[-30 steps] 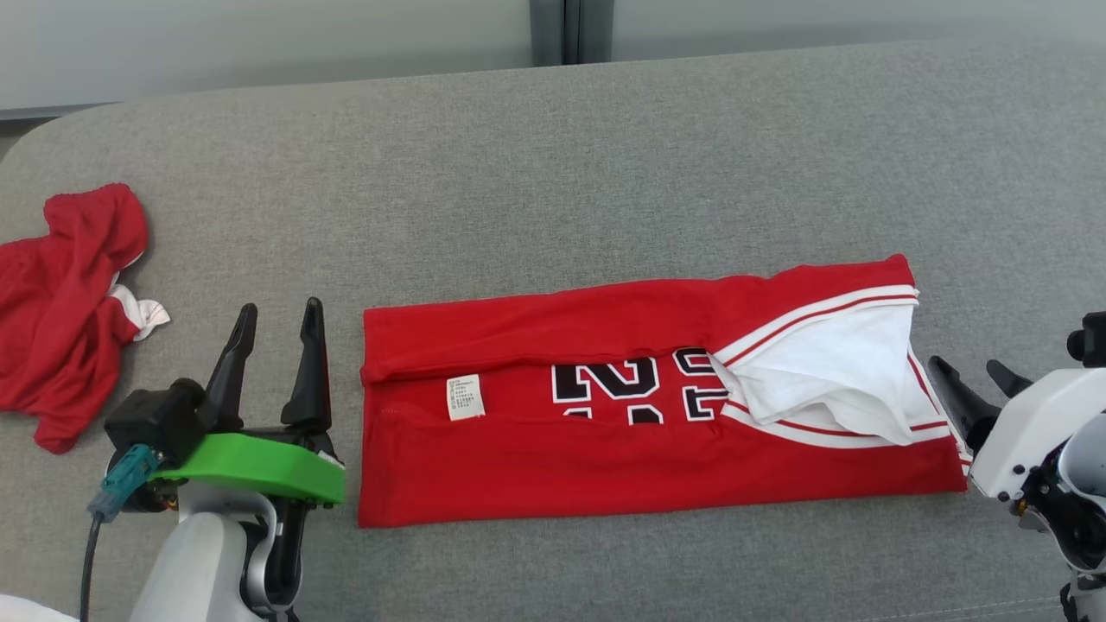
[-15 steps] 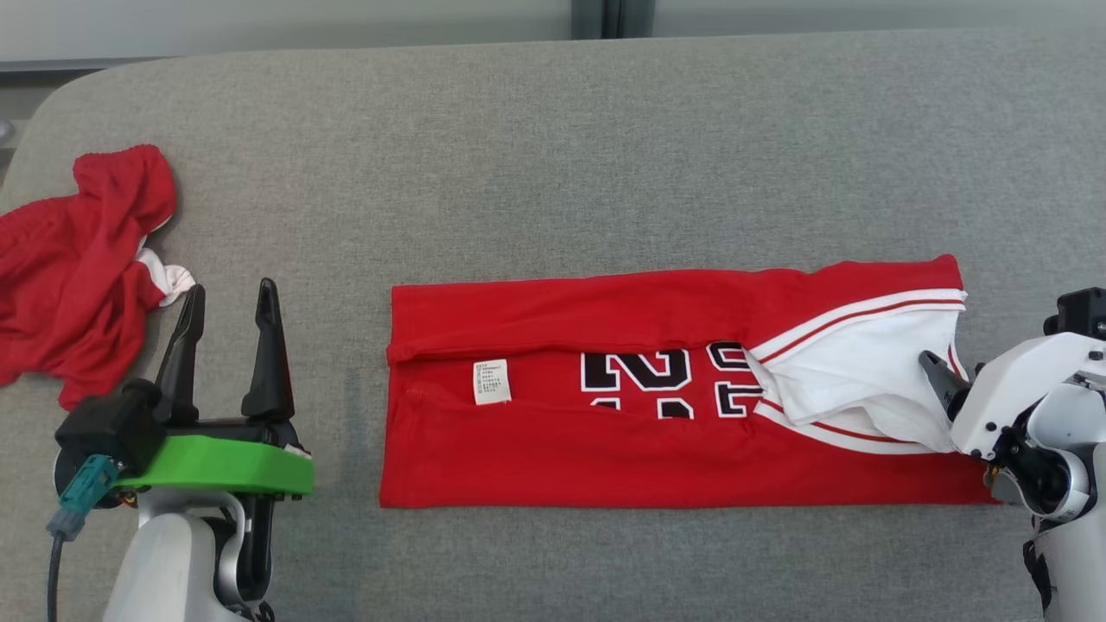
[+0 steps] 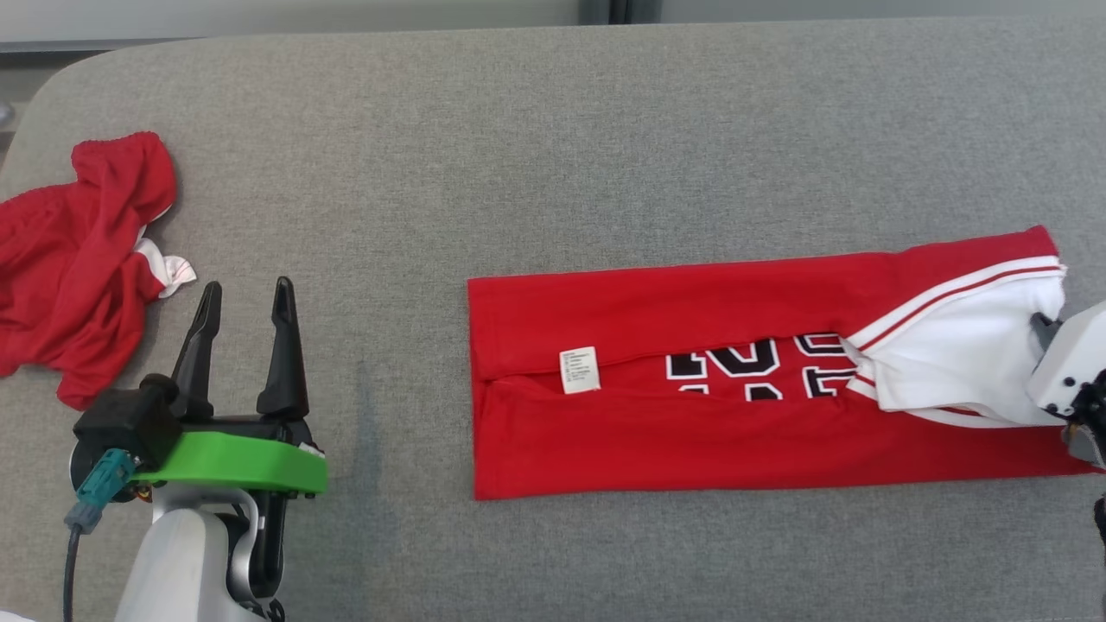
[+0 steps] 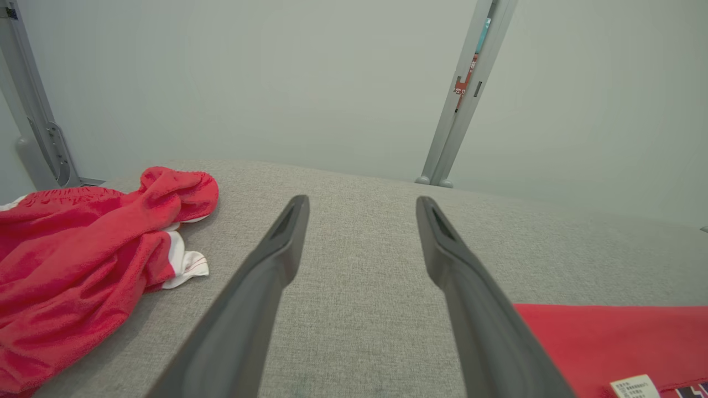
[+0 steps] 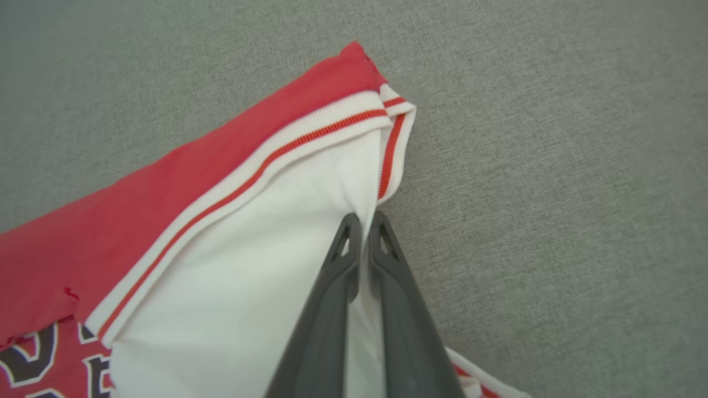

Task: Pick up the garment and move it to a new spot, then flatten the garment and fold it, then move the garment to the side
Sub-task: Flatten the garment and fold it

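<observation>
In the right wrist view your right gripper [image 5: 364, 218] has its two dark fingers pinched together on the white inner layer of the folded red jersey with black-and-white numerals [image 3: 691, 432], just below its striped corner. How much cloth is caught is hard to judge, since the fingers cover it. The jersey lies flat across the centre-right of the grey fabric surface [image 3: 553, 155], with that arm's white wrist housing [image 3: 1070, 363] leaning in from the right edge. Your left gripper [image 3: 246, 285] stands at lower left, fingers spread and pointing up the frame, empty, between the jersey and a crumpled red garment [image 3: 78, 259] at the left edge.
</observation>
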Robot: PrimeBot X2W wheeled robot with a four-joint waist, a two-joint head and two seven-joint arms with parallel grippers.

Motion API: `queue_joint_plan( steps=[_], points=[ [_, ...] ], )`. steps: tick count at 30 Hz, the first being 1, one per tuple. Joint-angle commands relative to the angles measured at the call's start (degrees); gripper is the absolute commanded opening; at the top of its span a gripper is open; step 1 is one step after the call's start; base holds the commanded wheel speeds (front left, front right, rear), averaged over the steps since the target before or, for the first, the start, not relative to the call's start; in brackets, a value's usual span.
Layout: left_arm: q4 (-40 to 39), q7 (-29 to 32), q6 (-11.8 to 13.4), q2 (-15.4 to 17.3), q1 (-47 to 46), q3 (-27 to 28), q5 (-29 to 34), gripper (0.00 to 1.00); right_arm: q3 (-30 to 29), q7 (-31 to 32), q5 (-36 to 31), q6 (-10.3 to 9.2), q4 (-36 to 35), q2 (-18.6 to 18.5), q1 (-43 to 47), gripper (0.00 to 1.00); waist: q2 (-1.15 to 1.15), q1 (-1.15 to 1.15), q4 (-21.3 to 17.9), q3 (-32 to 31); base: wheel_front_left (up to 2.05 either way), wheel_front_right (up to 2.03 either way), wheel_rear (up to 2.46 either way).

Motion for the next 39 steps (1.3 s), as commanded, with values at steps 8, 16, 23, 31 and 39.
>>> queue_joint_plan(
  steps=[8, 16, 23, 31, 39],
  points=[
    [0.48, 0.00, -0.12, 0.26, 0.30, -0.75, -0.58, 1.00, -9.77, -0.01, -4.93, -0.12, -6.24, -2.64, 2.63, 0.00, 0.00, 0.00, -0.89, -1.12, 0.00, 0.00, 0.00],
    [1.34, 0.00, -0.13, 0.30, 1.08, -1.35, -0.82, 1.00, -1.56, 2.25, -6.16, -0.11, -15.04, 1.47, 6.12, 0.00, 0.00, 0.00, -1.16, -3.33, 0.00, 0.00, 0.00],
    [1.56, 0.00, -0.13, 0.58, 1.78, -2.04, -1.21, 1.00, 15.51, 4.03, -4.42, -0.09, -19.53, 4.53, 6.42, 0.00, 0.00, 0.00, -0.45, -4.30, 0.00, 0.00, 0.00],
    [1.53, 0.00, -0.13, 0.27, 1.80, -3.09, -1.79, 1.00, 28.70, 1.80, -1.43, -0.08, -13.07, 8.10, 1.29, 0.00, 0.00, 0.00, 1.30, -3.69, 0.00, 0.00, 0.00],
    [2.49, 0.00, -0.13, 0.06, -0.50, -5.30, -2.25, 1.00, 33.64, -0.76, 0.62, -0.08, -4.00, 10.13, -3.81, 0.00, 0.00, 0.00, 3.21, -2.36, 0.00, 0.00, 0.00]
  ],
)
